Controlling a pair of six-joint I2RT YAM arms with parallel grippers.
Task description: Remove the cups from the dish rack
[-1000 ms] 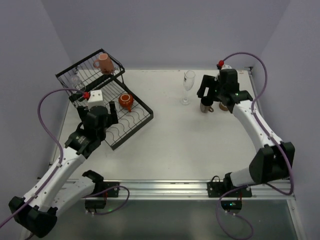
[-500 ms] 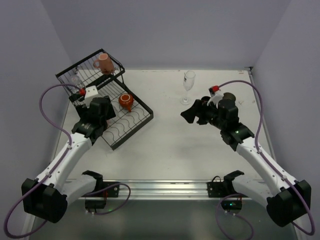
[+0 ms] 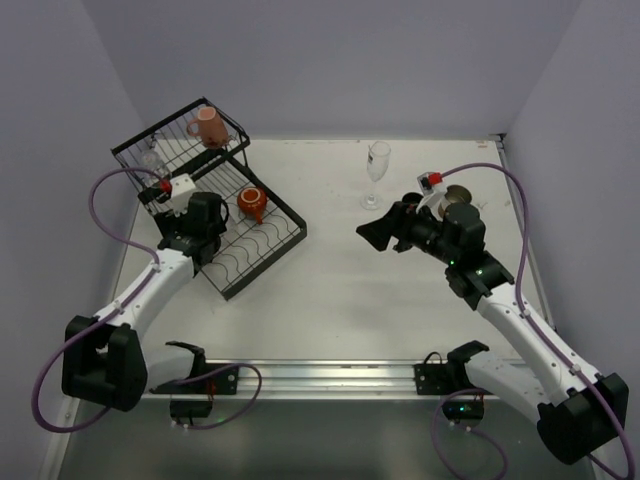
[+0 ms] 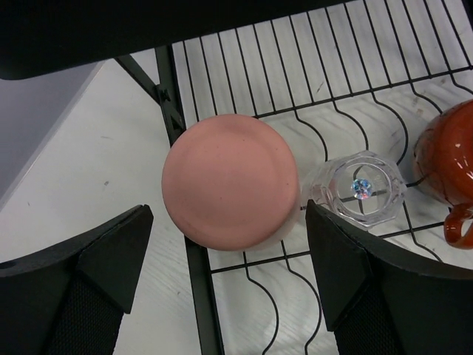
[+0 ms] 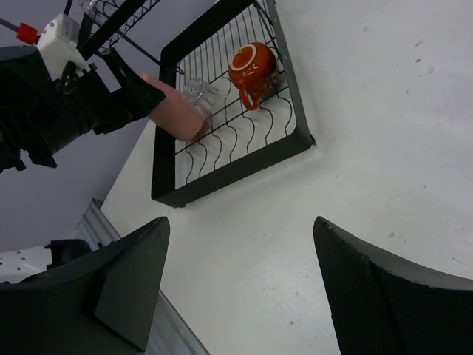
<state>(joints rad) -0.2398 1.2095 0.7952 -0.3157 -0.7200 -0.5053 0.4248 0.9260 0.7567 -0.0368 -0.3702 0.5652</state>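
the top camera looks down from high at the near edge, seeing the whole table (image 3: 350, 290). the left wrist one hangs close, straight over the rack (image 4: 198, 303). the right wrist one views that same rack from farther, slanting across the table.

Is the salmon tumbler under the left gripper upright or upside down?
Upside down. The left wrist view shows the salmon tumbler with its closed, flat base facing up and no opening visible, standing on the dish rack wires.
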